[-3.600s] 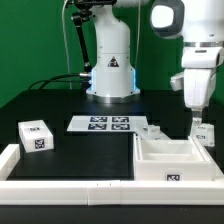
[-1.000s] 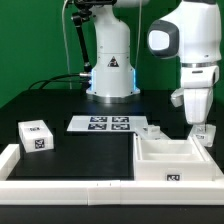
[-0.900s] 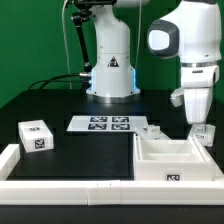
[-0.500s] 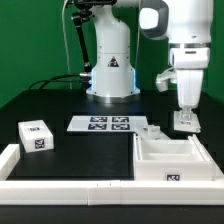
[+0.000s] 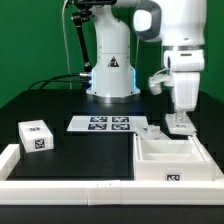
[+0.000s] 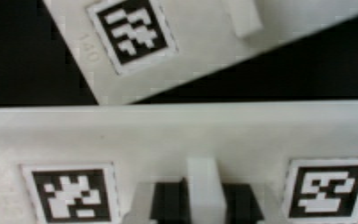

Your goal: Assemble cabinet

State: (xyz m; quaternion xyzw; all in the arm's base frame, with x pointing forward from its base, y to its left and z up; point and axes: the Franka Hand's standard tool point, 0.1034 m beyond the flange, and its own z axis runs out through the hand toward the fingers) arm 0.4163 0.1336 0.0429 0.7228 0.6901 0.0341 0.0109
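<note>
Cabinet: large white boxy plastic body with an open top and a black-and-white square tag on its front [image 5: 168, 160] is sitting on the black table [image 5: 55, 100] at the exterior view's lower right, just behind the long low white border rail [image 5: 70, 182].
Claw: the arm's white two-finger gripper [image 5: 179, 127] is hanging pointed downward, just behind the cabinet's far wall.
Claw state: the wrist view is showing the fingers closed on a white upright tab.
Wrist view: the held flat white piece with two square tags [image 6: 176, 140] is filling the lower half of the frame, with a tilted white tagged panel [image 6: 167, 45] beyond it.
Flat piece: a small flat white tagged part [image 5: 153, 131] is held in the claw just beside the cabinet's far corner.
Marker board: the thin white marker board [image 5: 105, 124] is lying mid-table.
Block: a small white tagged cube [image 5: 37, 135] is resting well apart, at the exterior view's left.
</note>
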